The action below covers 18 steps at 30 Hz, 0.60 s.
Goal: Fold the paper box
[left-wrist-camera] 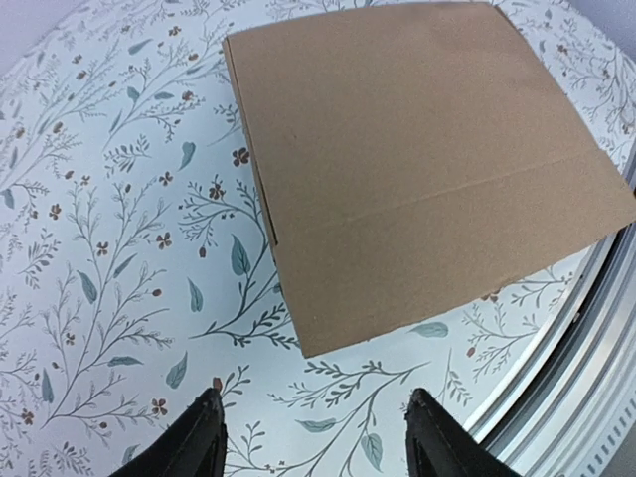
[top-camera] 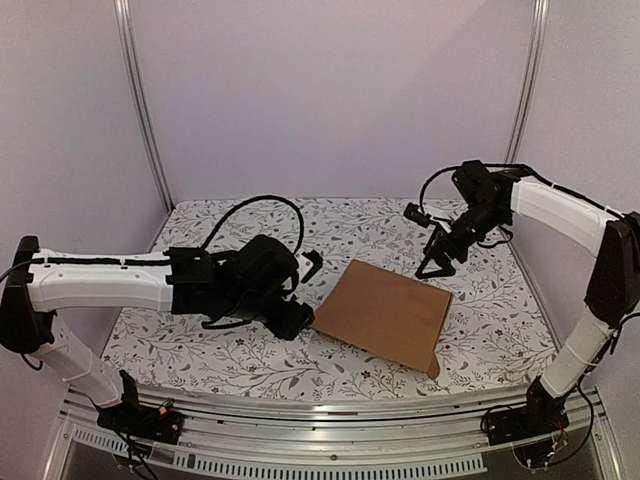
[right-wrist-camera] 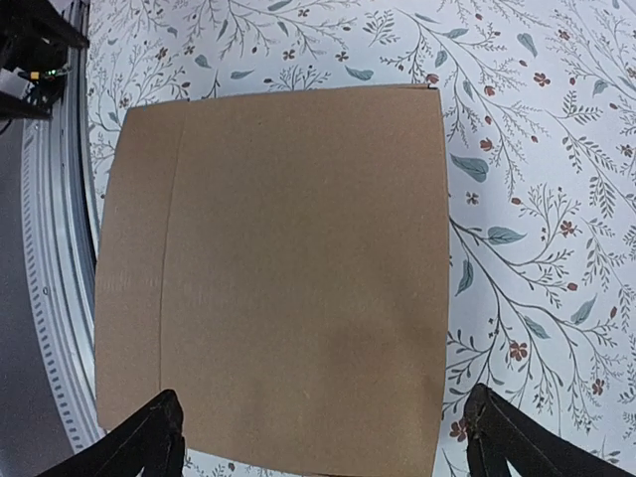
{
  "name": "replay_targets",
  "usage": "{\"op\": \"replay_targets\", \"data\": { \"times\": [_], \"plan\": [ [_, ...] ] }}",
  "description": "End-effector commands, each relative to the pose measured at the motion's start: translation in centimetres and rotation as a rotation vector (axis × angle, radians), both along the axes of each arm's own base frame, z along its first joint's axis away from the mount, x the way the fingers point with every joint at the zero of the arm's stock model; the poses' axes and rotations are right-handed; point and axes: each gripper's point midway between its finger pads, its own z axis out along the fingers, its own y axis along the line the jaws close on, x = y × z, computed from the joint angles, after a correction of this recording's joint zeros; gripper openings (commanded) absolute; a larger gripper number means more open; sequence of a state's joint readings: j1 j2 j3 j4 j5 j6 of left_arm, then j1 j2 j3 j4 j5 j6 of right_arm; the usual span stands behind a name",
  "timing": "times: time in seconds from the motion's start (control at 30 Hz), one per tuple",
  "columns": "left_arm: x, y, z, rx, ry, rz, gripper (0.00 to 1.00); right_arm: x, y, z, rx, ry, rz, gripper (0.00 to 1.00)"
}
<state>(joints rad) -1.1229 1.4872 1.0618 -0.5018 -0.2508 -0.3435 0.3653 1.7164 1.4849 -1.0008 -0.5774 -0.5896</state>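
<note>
Paper box lies flat, plain brown face up, on a floral tablecloth between 2 robot arms. Left gripper sits just off its left edge, fingers parted and empty; right gripper hovers over its far right corner, spread wide, holding nothing.
</note>
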Motion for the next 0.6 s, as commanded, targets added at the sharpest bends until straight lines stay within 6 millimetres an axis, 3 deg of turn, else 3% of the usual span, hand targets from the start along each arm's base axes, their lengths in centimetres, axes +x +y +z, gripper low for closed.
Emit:
{"op": "replay_targets", "data": {
  "times": [0.0,0.03,0.07,0.17,0.23,0.3,0.33,0.43,0.5,0.57],
  "plan": [
    [0.0,-1.7,2.5,-0.014,-0.033,-0.105,0.66,-4.7,-4.8,-3.5,-0.219,-0.069,0.16,0.99],
    [-0.5,-2.9,3.1,-0.027,-0.053,-0.143,0.76,-5.4,-5.6,-4.1,-0.251,-0.09,0.18,0.99],
    [-0.9,-4.0,3.8,-0.046,-0.076,-0.167,0.78,-5.7,-6.2,-4.8,-0.277,-0.099,0.188,0.99],
    [-1.7,-7.4,5.5,-0.158,-0.135,-0.136,0.78,-6.2,-6.7,-5.6,-0.297,-0.107,0.186,0.99],
    [-2.0,-8.5,7.5,-0.265,-0.221,0.014,0.77,-6.0,-6.6,-5.8,-0.277,-0.084,0.156,0.99],
    [-2.0,-6.6,9.4,-0.375,-0.334,0.257,0.77,-5.3,-6.4,-5.5,-0.237,-0.067,0.126,0.99],
    [-2.1,-5.3,8.9,-0.436,-0.349,0.333,0.77,-4.9,-6.3,-5.4,-0.219,-0.056,0.11,0.99],
    [-1.6,-3.1,6.6,-0.636,-0.229,0.486,0.77,-3.3,-6.4,-4.8,-0.163,-0.036,0.063,0.99],
    [-1.5,-2.4,4.0,-0.673,-0.12,0.542,0.77,-2.1,-6.5,-4.4,-0.118,-0.012,0.024,0.99],
    [-1.7,-1.6,3.0,-0.669,-0.091,0.591,0.78,-0.9,-6.7,-4.5,-0.088,0.017,-0.008,0.99]
  ]
}}
